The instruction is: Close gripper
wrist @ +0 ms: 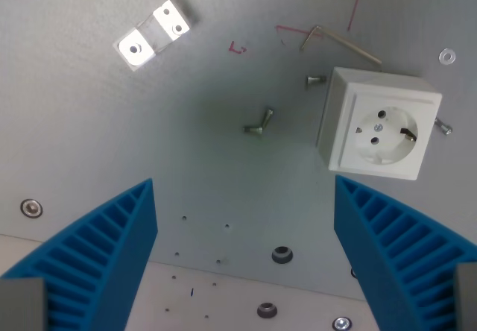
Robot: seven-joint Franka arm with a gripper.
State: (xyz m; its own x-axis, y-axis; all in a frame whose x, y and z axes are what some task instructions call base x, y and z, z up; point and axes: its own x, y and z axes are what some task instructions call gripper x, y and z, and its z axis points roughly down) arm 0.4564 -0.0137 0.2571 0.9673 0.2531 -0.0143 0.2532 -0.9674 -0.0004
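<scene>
My gripper (244,189) hangs above a grey metal plate (89,137). Its two blue ribbed fingers stand wide apart, one finger (112,249) at the wrist view's lower left and the other at the lower right. Nothing is between them. Two small screws lie on the plate ahead of the gap. A white wall socket box (378,122) sits just beyond the right finger.
A clear plastic bracket (153,33) with three holes lies at the upper left. An Allen key (339,42), a screw (314,80), another screw (444,127) and a washer (447,56) lie around the socket. Bolts and threaded holes (282,254) dot the plate's near edge.
</scene>
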